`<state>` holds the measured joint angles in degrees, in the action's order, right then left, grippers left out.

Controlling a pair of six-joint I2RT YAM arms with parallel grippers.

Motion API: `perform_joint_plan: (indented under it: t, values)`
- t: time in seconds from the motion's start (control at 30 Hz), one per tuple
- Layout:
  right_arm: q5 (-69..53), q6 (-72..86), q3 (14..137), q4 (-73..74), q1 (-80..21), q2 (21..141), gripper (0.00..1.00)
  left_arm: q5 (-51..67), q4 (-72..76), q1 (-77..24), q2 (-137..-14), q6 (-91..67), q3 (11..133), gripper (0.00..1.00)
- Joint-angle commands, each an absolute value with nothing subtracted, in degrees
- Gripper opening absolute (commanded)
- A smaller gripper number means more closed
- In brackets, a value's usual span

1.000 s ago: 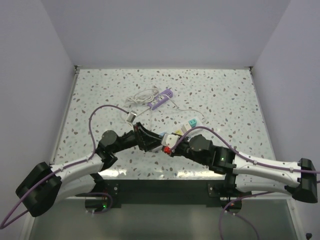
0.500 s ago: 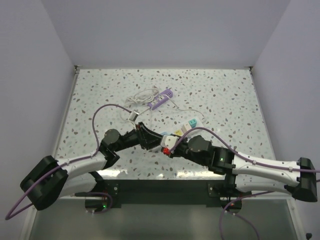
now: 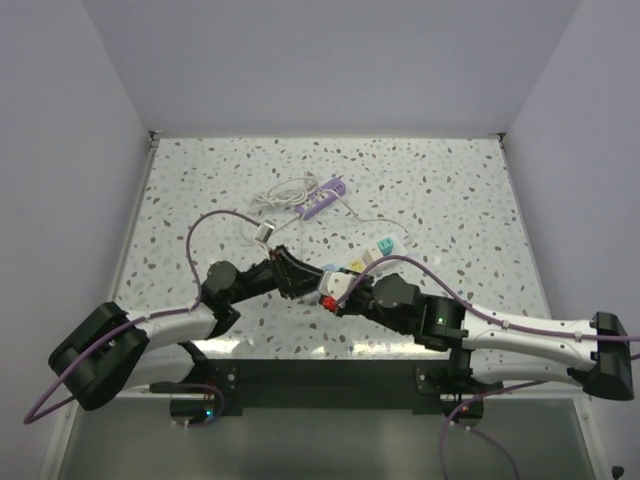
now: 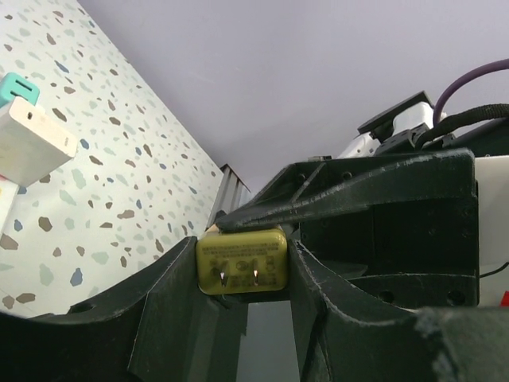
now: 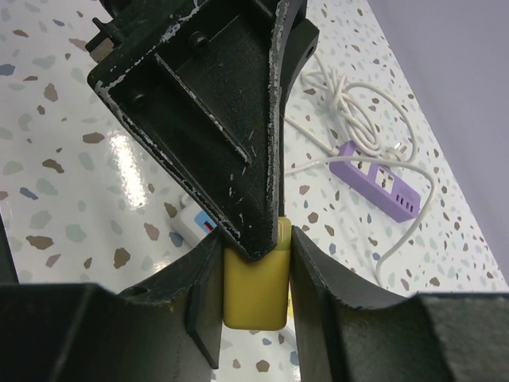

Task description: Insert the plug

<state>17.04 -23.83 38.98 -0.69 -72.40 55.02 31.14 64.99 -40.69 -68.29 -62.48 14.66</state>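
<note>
The plug (image 4: pixel 242 261) is a small yellow block with two metal prongs facing the left wrist camera. My left gripper (image 4: pixel 242 278) has its fingers (image 4: pixel 171 310) pressed against both sides of it. My right gripper (image 5: pixel 256 306) is easing open on the same plug (image 5: pixel 256 298), holding it by two other faces. One left finger (image 5: pixel 215 119) covers the plug's far end in the right wrist view. From above, the two grippers (image 3: pixel 297 277) (image 3: pixel 330 290) meet nose to nose over the near middle of the table and hide the plug. The purple power strip (image 3: pixel 322 200) (image 5: pixel 380 179) lies further back.
A coiled white cable (image 3: pixel 285 193) lies beside the strip. White and teal adapters (image 3: pixel 375 250) (image 4: pixel 32 139) lie just behind the right gripper. A small silver piece (image 3: pixel 263 233) sits to the back left. The speckled table (image 3: pixel 450 200) has walls on three sides.
My left gripper's jaws have closed in onto the plug's sides, and the left arm has crept slightly toward the right gripper. The right gripper has eased open slightly and kept its place.
</note>
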Motion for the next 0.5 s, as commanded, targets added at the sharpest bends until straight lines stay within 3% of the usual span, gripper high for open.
perform_joint_plan:
  t: [0.0,0.07,0.1,0.27,0.47]
  values:
    - [23.3,-23.1,41.0,-3.7,-71.7,54.9,0.41,37.4,74.9,-41.2,-68.6,-65.7,13.8,0.00]
    - [23.3,-22.9,40.6,-3.9,-71.7,54.4,0.55,37.2,75.7,-41.0,-68.9,-65.8,13.9,0.00]
    - [23.2,-22.5,40.4,-3.8,-71.6,54.1,0.68,37.5,76.5,-40.7,-69.1,-65.9,14.3,0.00]
    - [23.3,-21.4,38.7,-3.8,-71.6,49.6,0.81,38.8,76.5,-36.4,-67.9,-66.5,14.9,0.00]
    - [22.3,-19.3,36.7,-3.7,-71.6,43.5,0.86,39.5,74.2,-32.9,-65.0,-65.0,15.6,0.00]
